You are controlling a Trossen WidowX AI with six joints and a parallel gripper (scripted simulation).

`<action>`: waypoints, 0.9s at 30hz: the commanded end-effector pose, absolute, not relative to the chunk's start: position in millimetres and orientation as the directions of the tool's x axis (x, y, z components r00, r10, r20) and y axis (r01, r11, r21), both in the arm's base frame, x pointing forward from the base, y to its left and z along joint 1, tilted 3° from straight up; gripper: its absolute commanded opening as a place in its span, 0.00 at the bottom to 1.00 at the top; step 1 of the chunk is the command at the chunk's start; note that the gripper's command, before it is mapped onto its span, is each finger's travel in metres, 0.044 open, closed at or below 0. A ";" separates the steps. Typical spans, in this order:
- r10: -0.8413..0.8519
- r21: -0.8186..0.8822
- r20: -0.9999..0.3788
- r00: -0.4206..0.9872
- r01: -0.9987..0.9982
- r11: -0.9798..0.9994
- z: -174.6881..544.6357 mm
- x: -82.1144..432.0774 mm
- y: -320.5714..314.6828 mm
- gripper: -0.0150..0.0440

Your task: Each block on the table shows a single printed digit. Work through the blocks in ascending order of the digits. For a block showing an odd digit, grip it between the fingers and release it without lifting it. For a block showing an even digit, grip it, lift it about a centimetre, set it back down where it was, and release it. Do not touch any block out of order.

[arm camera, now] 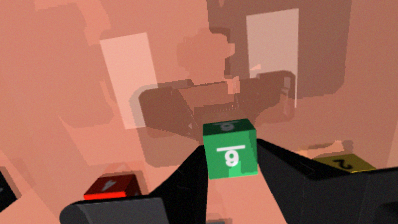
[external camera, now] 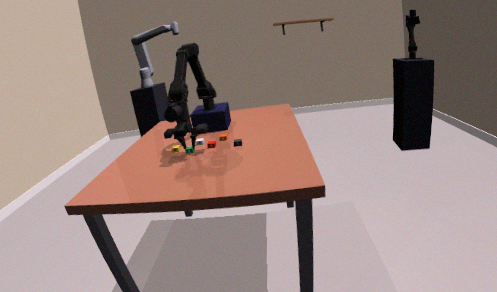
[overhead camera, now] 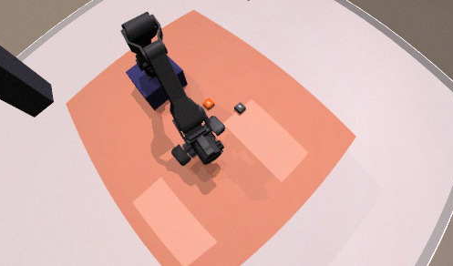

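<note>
My gripper (external camera: 189, 148) (arm camera: 229, 148) is shut on the green block (external camera: 190, 150) (arm camera: 220, 162), one finger against each side. Its digit looks like an upside-down 6 with a bar. Whether the block is slightly off the table is hard to tell. A red block (external camera: 211, 144) (arm camera: 114, 184), apparently showing 4, lies to the left in the wrist view. A yellow block (external camera: 176, 149) (arm camera: 360, 162) showing 2 lies to the right there. A white block (external camera: 200, 141), an orange block (overhead camera: 209, 103) (external camera: 223, 137) and a black block (overhead camera: 240, 107) (external camera: 238, 143) stand nearby; their digits are unreadable.
The arm's dark blue base box (overhead camera: 156, 97) (external camera: 220, 119) stands at the back of the table (external camera: 249, 175). In the wrist view, the red and yellow blocks are close to the outer sides of the fingers. Bright light patches and arm shadows fall on the table top.
</note>
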State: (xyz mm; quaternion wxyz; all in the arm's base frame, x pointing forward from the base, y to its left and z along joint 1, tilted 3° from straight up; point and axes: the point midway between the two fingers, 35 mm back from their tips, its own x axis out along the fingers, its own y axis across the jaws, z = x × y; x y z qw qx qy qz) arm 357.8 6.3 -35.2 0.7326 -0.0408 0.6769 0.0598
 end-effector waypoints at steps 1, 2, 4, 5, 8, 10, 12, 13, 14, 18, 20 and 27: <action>0.035 0.023 -0.996 0.082 -0.141 0.990 -28.5 358.5 6.5 0.46; 0.035 0.023 -0.996 0.082 -0.141 0.990 -27.0 358.4 6.4 0.46; 0.035 0.023 -0.996 0.082 -0.141 0.990 -24.2 358.1 6.3 0.46; 0.035 0.023 -0.996 0.082 -0.141 0.990 -23.5 358.1 6.3 0.46; 0.035 0.023 -0.996 0.082 -0.141 0.990 -23.2 358.0 6.3 0.46; 0.035 0.023 -0.996 0.082 -0.141 0.990 -23.2 358.0 6.3 0.46; 0.035 0.023 -0.996 0.082 -0.141 0.990 -23.2 358.0 6.3 0.46; 0.035 0.023 -0.996 0.082 -0.141 0.990 -23.2 358.0 6.3 0.46; 0.035 0.023 -0.996 0.082 -0.141 0.990 -23.2 358.0 6.3 0.46; 0.035 0.023 -0.996 0.082 -0.141 0.990 -23.2 358.0 6.3 0.46; 0.035 0.023 -0.996 0.082 -0.141 0.990 -24.2 358.1 6.3 0.46; 0.035 0.023 -0.996 0.082 -0.141 0.990 -34.5 358.9 6.7 0.46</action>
